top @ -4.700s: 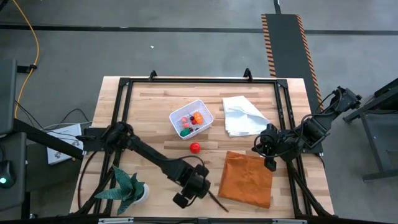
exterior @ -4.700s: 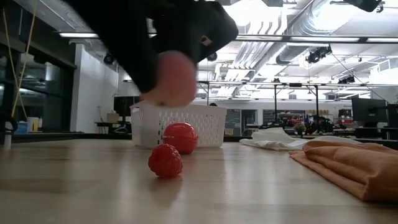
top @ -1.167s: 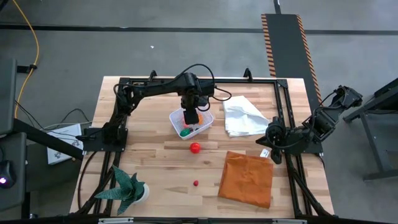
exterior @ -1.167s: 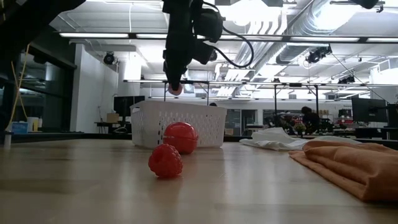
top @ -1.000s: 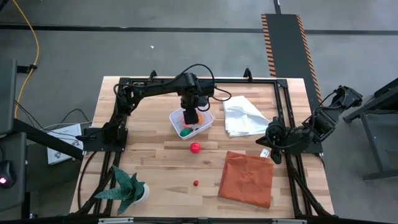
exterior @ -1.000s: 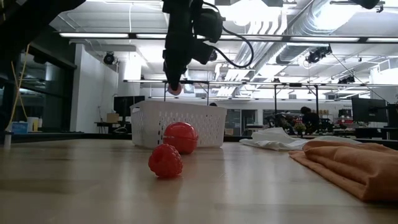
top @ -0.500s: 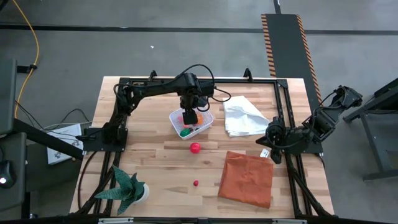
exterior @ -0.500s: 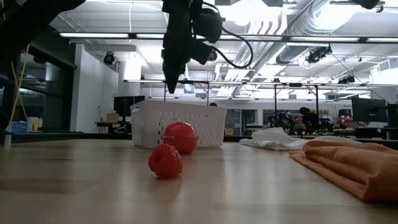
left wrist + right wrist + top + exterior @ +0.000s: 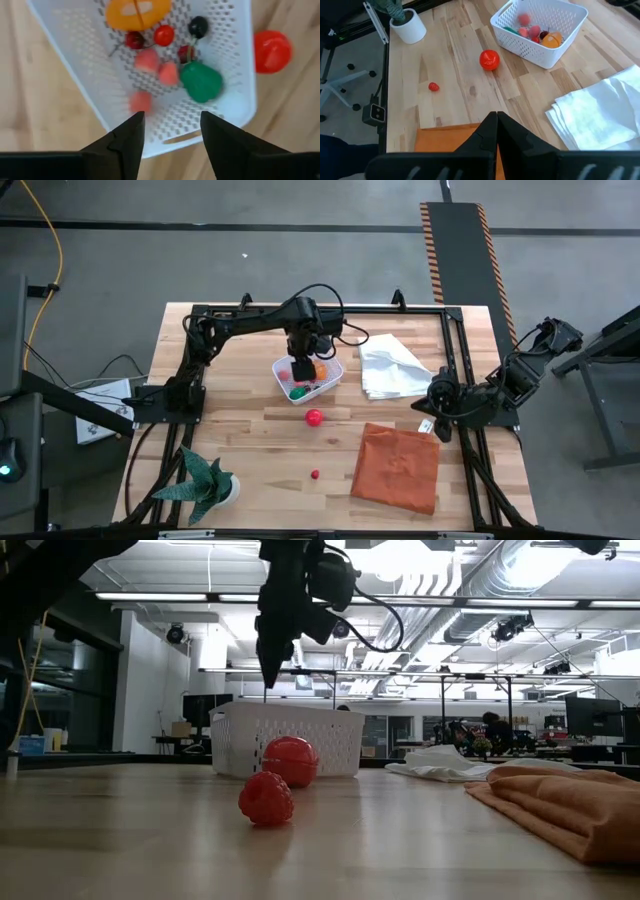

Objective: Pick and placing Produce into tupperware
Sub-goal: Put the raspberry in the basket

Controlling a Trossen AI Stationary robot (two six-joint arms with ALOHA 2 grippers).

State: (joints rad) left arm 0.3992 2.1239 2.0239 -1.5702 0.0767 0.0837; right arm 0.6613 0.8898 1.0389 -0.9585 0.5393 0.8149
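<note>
The white perforated tupperware (image 9: 325, 382) stands on the table's far middle and holds several pieces of produce: an orange one (image 9: 137, 11), a green one (image 9: 201, 82), and small red and pink ones. A blurred pink piece (image 9: 141, 101) shows over the tub's floor. My left gripper (image 9: 170, 135) hangs open above the tub (image 9: 290, 738), pointing down, with nothing between its fingers. A red ball (image 9: 314, 418) rests on the wood just in front of the tub. A small red berry (image 9: 314, 475) lies nearer the front edge. My right gripper (image 9: 496, 120) waits shut at the table's right.
A white cloth (image 9: 392, 367) lies right of the tub, with an orange cloth (image 9: 396, 467) at the near right. A green potted plant (image 9: 207, 485) stands at the near left corner. Black frame rails run along the table's edges.
My left gripper, staying above the tub, has let go of the pink piece that it held at its fingertips. The piece has dropped from the fingers into the tub.
</note>
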